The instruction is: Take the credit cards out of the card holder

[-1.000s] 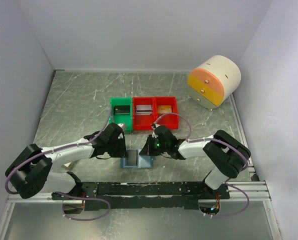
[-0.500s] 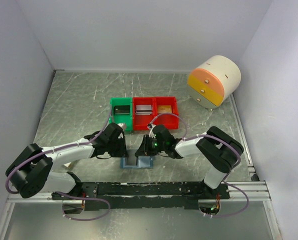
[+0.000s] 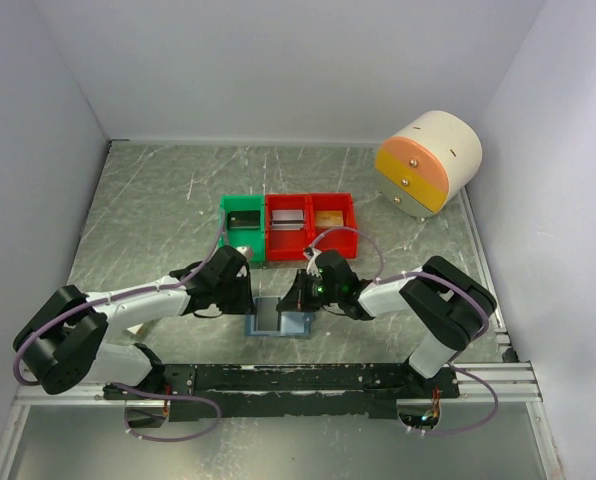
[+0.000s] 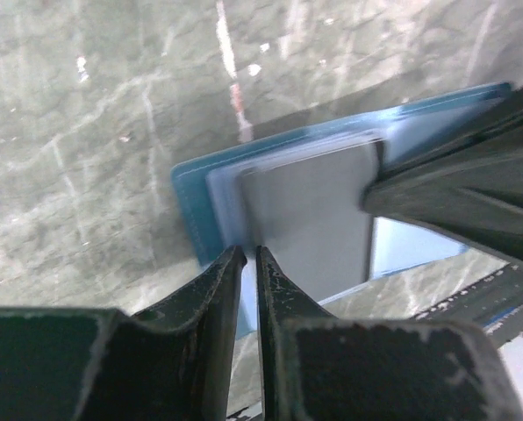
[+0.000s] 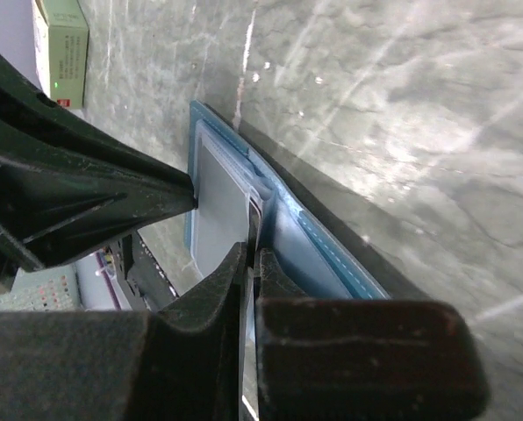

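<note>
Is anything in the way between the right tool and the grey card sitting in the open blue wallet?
Nothing visible. The right tool sits at the edge of the credit card and looks shut on it. The left tool rests on the card holder at the opposite edge, clear of the card's way out.

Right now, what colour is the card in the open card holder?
Dark grey card on the blue card holder. Best in the left wrist view.
</note>
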Robot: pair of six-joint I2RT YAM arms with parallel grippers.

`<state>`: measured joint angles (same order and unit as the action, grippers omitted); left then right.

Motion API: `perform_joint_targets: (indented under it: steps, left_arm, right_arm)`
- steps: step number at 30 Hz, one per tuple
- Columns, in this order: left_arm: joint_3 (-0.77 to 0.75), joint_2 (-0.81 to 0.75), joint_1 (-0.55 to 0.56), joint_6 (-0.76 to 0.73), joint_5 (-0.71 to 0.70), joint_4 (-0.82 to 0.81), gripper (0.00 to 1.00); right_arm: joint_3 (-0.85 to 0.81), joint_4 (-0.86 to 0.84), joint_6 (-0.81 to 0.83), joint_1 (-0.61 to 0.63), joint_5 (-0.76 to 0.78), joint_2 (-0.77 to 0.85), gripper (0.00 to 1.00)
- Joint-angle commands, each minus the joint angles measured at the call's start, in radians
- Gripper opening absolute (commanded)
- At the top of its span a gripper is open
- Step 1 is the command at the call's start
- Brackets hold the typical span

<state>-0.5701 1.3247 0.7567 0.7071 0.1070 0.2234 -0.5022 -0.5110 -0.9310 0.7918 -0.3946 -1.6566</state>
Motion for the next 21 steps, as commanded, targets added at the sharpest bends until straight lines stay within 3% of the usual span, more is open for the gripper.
perform_joint_targets:
  steps: [1, 11, 15, 17, 21]
  left_arm:
    - [0.021, 0.031, 0.006, -0.019, -0.091, 0.079, 0.25]
    - [0.013, -0.012, 0.011, -0.014, -0.079, 0.073, 0.27]
    - [0.036, -0.116, 0.035, -0.005, -0.013, -0.011, 0.39]
    - [0.052, -0.145, 0.06, -0.007, 0.002, -0.072, 0.5]
    - [0.011, -0.099, 0.13, -0.064, -0.097, -0.034, 0.56]
  right_arm:
    - [0.043, -0.005, 0.044, -0.048, -0.048, 0.034, 0.0]
    - [0.027, 0.022, 0.057, -0.055, -0.053, 0.004, 0.0]
    - [0.026, 0.013, 0.057, -0.058, -0.059, -0.018, 0.0]
    - [0.025, 0.005, 0.054, -0.059, -0.06, -0.03, 0.0]
    - [0.022, -0.004, 0.052, -0.062, -0.068, -0.046, 0.0]
